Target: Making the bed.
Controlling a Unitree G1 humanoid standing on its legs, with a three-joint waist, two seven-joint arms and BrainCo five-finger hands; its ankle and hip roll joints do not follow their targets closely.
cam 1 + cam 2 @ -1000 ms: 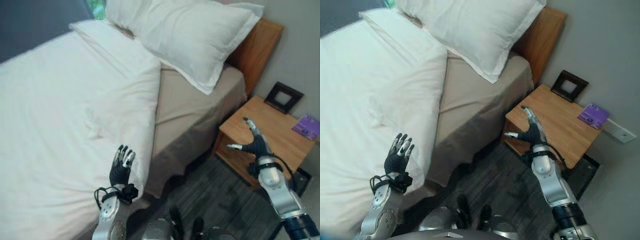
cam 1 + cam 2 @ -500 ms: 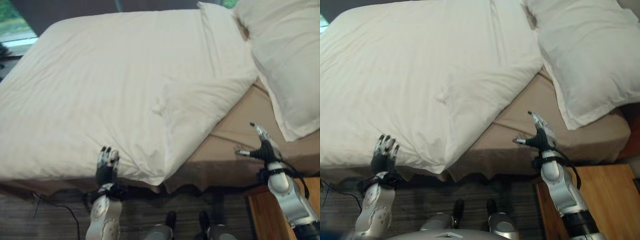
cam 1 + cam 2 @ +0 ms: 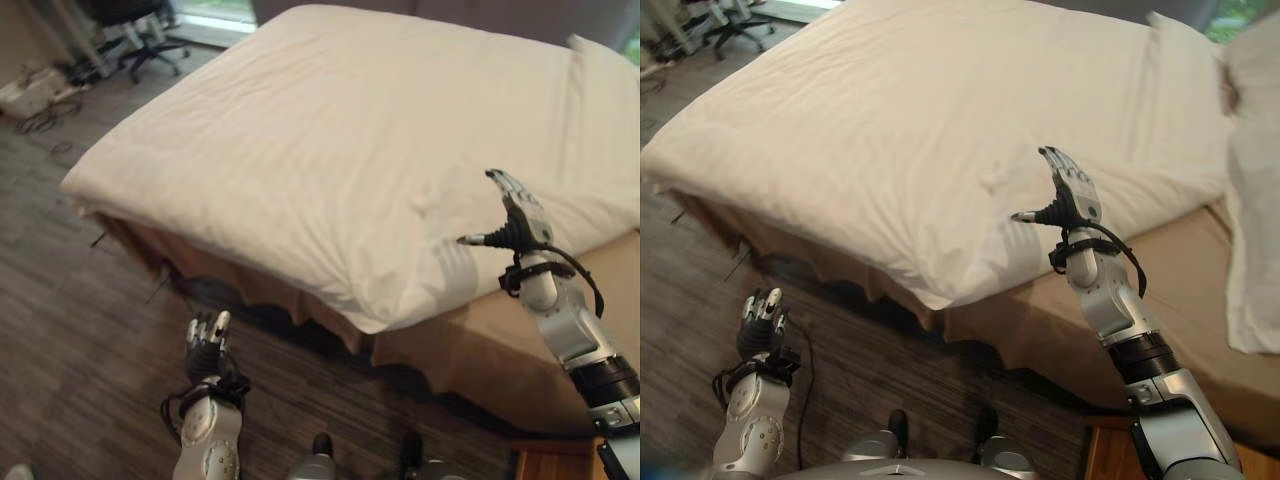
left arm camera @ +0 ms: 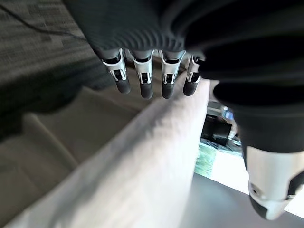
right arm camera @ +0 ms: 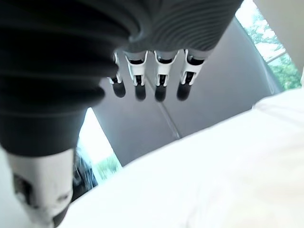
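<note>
A: How far along is the bed?

B: Partly done, I'd judge. The duvet (image 3: 330, 150) lies fairly smooth over most of the bed, but its near right corner (image 3: 940, 290) stops short, leaving the tan sheet (image 3: 1060, 320) bare at the right. A pillow (image 3: 1250, 200) sits at the far right.

A: So what's left?

B: Probably drawing that corner across to cover the sheet, then smoothing the small pucker near the right hand.

A: And the hands?

B: The right hand (image 3: 515, 215) hovers above the duvet's near right part, fingers straight and together, thumb out, holding nothing. The left hand (image 3: 205, 340) hangs low over the floor (image 3: 60, 300), just near of the bed's edge, fingers loosely extended, empty too.

A: Any writing or labels?

B: None I can read. An office chair (image 3: 135, 35) stands far left.
</note>
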